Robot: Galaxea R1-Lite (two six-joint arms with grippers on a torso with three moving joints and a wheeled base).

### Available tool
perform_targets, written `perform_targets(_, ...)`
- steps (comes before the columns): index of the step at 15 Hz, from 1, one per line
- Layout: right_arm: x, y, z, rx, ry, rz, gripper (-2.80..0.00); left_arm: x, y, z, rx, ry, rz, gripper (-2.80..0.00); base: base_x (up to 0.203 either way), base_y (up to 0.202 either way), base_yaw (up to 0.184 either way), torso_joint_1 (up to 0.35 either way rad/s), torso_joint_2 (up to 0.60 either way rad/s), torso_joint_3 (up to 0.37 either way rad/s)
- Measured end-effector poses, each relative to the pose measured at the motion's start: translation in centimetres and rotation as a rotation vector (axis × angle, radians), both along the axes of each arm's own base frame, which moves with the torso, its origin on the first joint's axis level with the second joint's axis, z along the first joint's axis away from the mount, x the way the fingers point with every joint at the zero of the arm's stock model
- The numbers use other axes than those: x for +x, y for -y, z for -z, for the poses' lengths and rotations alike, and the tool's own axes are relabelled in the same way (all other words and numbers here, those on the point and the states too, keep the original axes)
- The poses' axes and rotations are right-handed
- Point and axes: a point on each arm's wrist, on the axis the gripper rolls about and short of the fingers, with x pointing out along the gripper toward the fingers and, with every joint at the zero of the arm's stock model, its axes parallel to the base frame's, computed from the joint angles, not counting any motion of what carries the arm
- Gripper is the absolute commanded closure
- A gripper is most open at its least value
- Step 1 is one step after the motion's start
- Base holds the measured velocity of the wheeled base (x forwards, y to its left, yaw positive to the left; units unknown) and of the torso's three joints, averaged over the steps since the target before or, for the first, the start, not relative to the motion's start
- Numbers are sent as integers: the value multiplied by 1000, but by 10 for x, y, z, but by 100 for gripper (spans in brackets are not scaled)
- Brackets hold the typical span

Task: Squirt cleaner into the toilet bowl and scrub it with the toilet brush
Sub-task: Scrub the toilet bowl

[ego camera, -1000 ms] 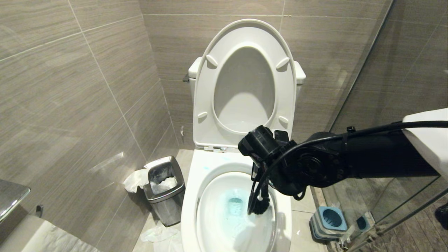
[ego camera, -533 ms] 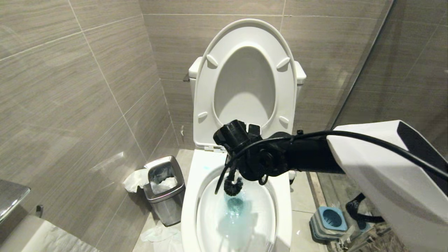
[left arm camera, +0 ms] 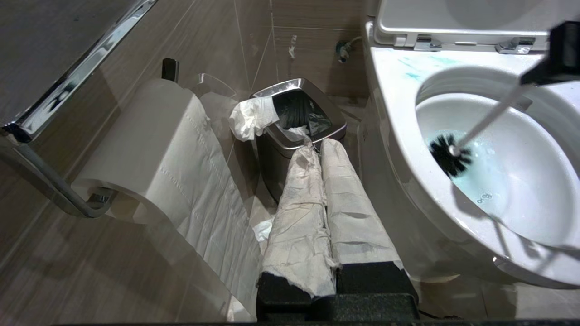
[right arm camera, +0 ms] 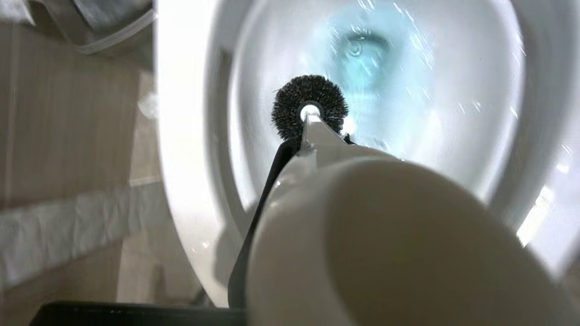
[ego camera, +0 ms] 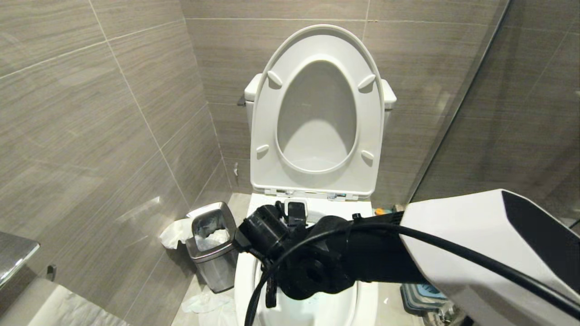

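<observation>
You are looking into a small bathroom with grey-brown tiled walls (ego camera: 113, 113) and a glass partition (ego camera: 498, 90) on the right side. The toilet bowl (ego camera: 247, 276) stands at the back wall, with its seat and lid (ego camera: 317, 104) raised upright. On the floor beside the bowl, on the robot's left, you see a square steel waste bin (ego camera: 213, 244) with crumpled paper hanging over its edge. In the left wrist view a toilet paper roll (left arm camera: 149, 149) hangs on a chrome holder (left arm camera: 54, 113) on the wall.

Your right arm reaches across the front of the bowl and covers most of the basin in the head view. The right gripper (left arm camera: 555, 59) holds the toilet brush (left arm camera: 453, 151) by the top of its white handle; its jaws are closed narrowly around the handle. The handle slopes down into the basin, and the black bristle head lies against the inner wall on the side nearest the waste bin, just beside the blue-tinted water. The cleaner (right arm camera: 362, 54) colours the water at the bottom pale turquoise, and thin blue smears lie on the flat rim near the hinges.

The left gripper (left arm camera: 324, 199) is parked low beside the bowl, pointing toward the bin. Its jaws are fully closed, wrapped in white paper, and hold nothing.
</observation>
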Motion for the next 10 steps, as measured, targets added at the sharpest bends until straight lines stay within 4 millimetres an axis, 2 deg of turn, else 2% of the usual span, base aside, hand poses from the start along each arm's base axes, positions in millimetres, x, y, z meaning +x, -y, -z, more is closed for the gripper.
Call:
perform_targets(3, -32, 33, -10, -41, -34, 9, 0, 0, 0, 0, 0, 0, 0, 0, 0, 0, 0, 0, 0, 0)
perform_targets(5, -45, 60, -20, -59, -43, 28, 0, 0, 0, 0, 0, 0, 0, 0, 0, 0, 0, 0, 0, 0)
perform_targets(8, -51, 88, -40, -39, -24, 59, 0, 0, 0, 0, 0, 0, 0, 0, 0, 0, 0, 0, 0, 0)
perform_targets(10, -48, 96, -52, -15, -3, 75, 0, 0, 0, 0, 0, 0, 0, 0, 0, 0, 0, 0, 0, 0)
